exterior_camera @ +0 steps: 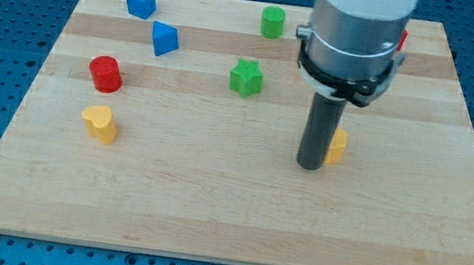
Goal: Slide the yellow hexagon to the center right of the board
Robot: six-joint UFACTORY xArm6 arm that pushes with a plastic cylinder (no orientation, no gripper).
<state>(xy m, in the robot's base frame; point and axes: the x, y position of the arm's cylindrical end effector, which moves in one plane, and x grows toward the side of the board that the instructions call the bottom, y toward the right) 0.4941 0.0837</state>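
The yellow hexagon (338, 148) lies right of the board's middle, mostly hidden behind my rod. My tip (309, 165) rests on the board just at the hexagon's left side, touching or nearly touching it. Only the hexagon's right part shows past the rod.
A wooden board (207, 212) carries the blocks. A yellow heart-like block (101, 123) and a red cylinder (106, 73) sit at the left. A blue block (140, 1) and a blue triangle (164, 40) are at upper left. A green star (247, 77) and a green cylinder (273, 22) are at upper middle. A red block (403, 40) peeks out behind the arm.
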